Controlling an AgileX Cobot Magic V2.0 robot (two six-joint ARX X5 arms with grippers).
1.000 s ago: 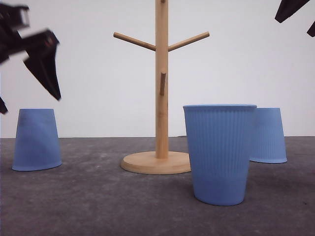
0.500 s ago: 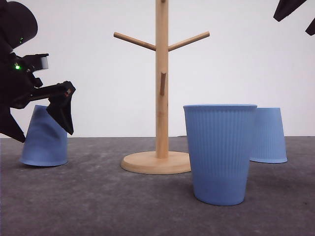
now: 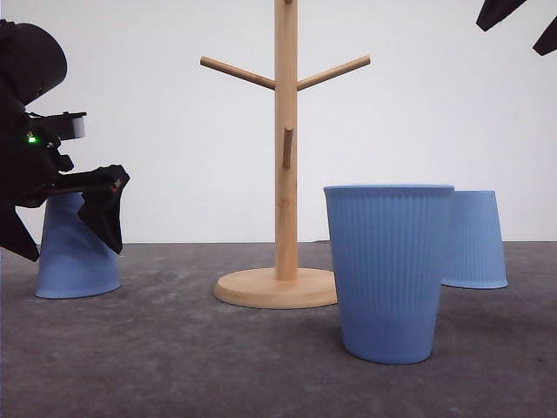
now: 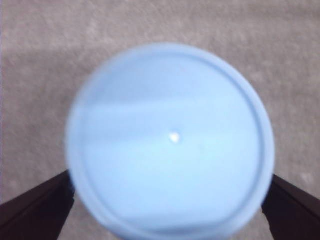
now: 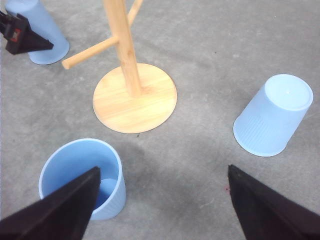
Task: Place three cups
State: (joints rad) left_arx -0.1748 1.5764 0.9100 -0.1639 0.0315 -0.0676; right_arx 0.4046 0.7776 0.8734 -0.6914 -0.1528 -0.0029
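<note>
Three light-blue ribbed cups stand on the grey table. One cup (image 3: 389, 270) (image 5: 82, 175) is upright, in front of the rack. A second cup (image 3: 477, 239) (image 5: 272, 117) sits upside down at the right, flat on its rim. The third cup (image 3: 77, 261) (image 4: 170, 140) (image 5: 37, 27) is upside down at the left. My left gripper (image 3: 73, 251) (image 4: 170, 200) is open and straddles it, one black finger close to each side wall. My right gripper (image 3: 515, 22) (image 5: 167, 210) hangs high at the right, open with nothing between its fingers.
A wooden mug tree (image 3: 285, 139) (image 5: 134, 95) with angled pegs stands on a round base (image 3: 274, 287) at the table's middle, between the left cup and the other two. A white wall closes the back.
My left gripper came down from above and now sits around the left cup. That cup shifted slightly right and tipped a little. The right gripper barely moved.
</note>
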